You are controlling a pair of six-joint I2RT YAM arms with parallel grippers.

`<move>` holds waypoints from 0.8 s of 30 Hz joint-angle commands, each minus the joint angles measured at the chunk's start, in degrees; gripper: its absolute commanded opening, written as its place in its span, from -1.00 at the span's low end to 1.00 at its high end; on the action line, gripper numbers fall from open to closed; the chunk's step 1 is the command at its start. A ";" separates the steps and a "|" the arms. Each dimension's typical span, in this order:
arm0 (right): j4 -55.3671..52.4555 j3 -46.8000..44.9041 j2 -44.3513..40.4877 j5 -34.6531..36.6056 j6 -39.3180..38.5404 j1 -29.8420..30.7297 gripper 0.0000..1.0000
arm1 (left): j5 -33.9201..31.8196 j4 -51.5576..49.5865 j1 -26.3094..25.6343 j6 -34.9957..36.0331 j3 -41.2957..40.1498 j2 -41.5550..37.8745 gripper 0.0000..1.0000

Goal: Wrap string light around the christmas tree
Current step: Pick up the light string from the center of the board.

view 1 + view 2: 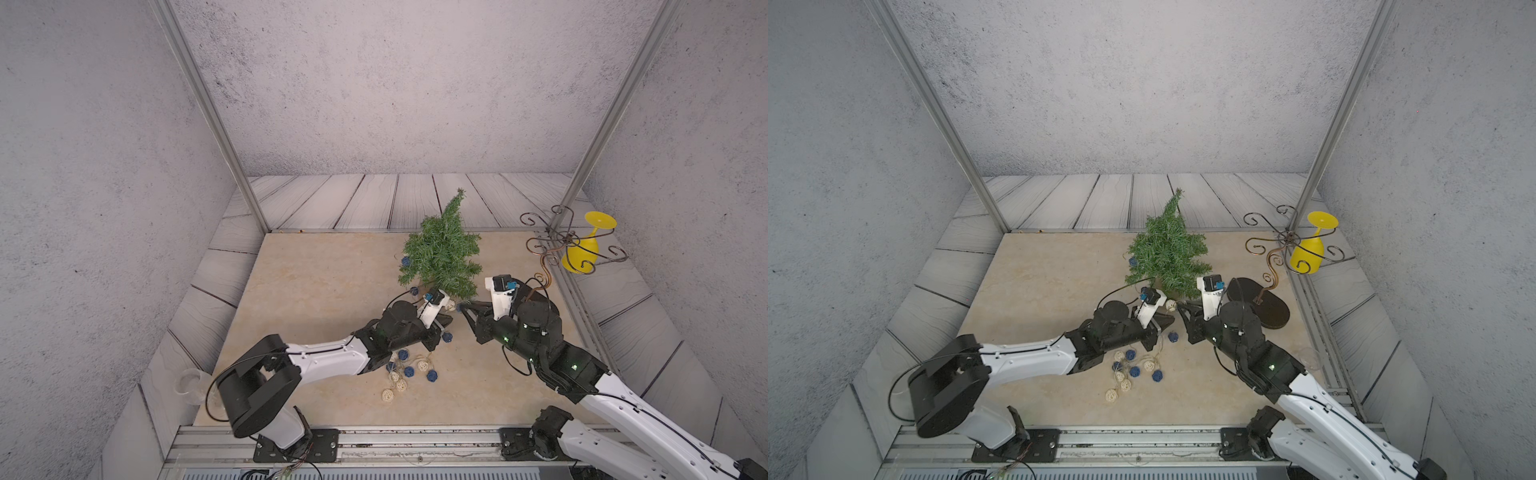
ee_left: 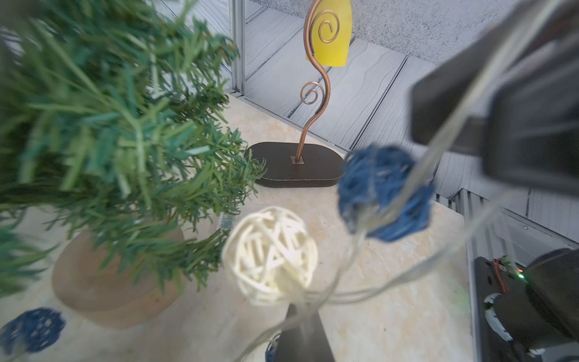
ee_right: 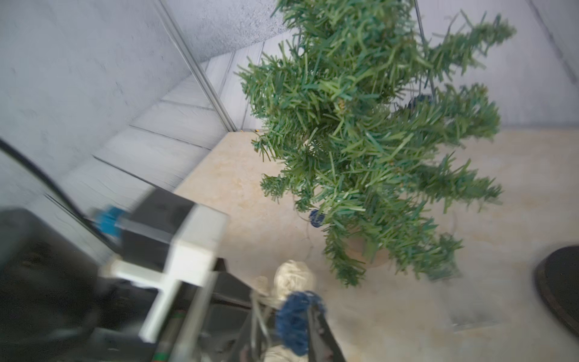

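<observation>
1. A beige table (image 1: 311,291) lies beneath both grippers.
2. The christmas tree (image 1: 442,253) stands upright in its tan pot just beyond the two sets of fingertips, with its lowest branches close above them.
3. A curly wire stand (image 1: 569,241), with a yellow glass (image 1: 582,257) among its arms, sits beyond the right gripper (image 1: 460,308) on its outer side.
4. The string light (image 1: 409,370) lies mostly heaped behind the left gripper (image 1: 449,318), under that arm. One strand rises to the fingertips.
5. The left gripper's jaws are pressed together, pinching the wire beside a cream ball (image 2: 271,255).
6. The right gripper is nearly tip to tip with the left gripper. A blue ball (image 2: 383,194) rests against its finger. Its jaws are partly spread.
</observation>
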 commanded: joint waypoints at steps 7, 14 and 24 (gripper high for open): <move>8.26 -5.64 -3.56 -1.53 -6.15 -0.17 0.13 | 2.79 -31.66 -0.14 6.70 2.26 -24.46 -1.00; 13.94 -6.29 0.44 -10.81 -13.25 -0.21 0.41 | 6.65 -37.24 -0.17 4.10 -1.73 -37.52 -1.00; 31.92 -7.77 19.42 -28.36 -25.57 1.92 0.42 | 7.63 -38.74 -0.06 3.46 -5.09 -43.53 -1.00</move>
